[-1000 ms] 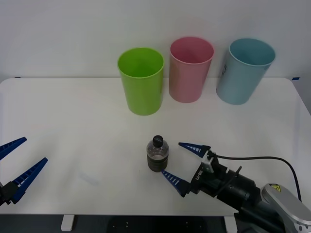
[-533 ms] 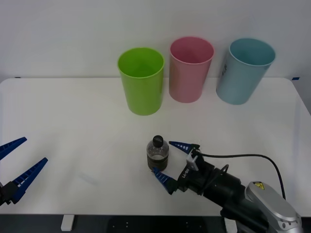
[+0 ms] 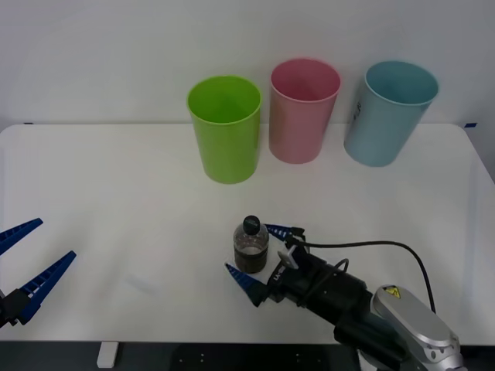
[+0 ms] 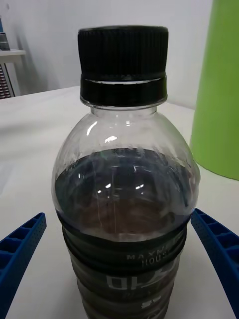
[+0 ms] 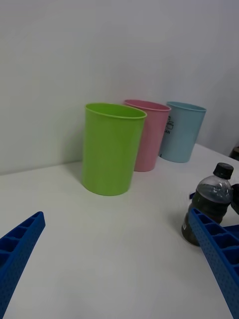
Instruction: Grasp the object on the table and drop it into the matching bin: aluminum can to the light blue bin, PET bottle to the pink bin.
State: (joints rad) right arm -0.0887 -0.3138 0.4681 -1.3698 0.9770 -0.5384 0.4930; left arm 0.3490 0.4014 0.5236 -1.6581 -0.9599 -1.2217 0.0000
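Note:
The PET bottle (image 3: pixel 250 246), small and clear with a black cap and a dark lower half, stands upright near the table's front edge (image 4: pixel 122 199) (image 5: pixel 209 204). My right gripper (image 3: pixel 261 256) is open around it, one blue finger on each side, not touching. The pink bin (image 3: pixel 302 110) (image 5: pixel 148 133) stands at the back between a lime green bin (image 3: pixel 225 128) and the light blue bin (image 3: pixel 389 113) (image 5: pixel 182 130). My left gripper (image 3: pixel 27 267) hangs open at the front left edge of the table (image 3: pixel 116 201), far from the bottle.
The lime green bin (image 5: pixel 111 147) (image 4: pixel 219 89) is the nearest to the bottle, behind it and slightly left. A black cable (image 3: pixel 363 246) loops over my right arm. White table surface spreads wide on the left and right of the bottle.
My right gripper has slid left toward the bottle, from beside it to having its open fingers on both sides of it. The bottle and my left gripper have not moved.

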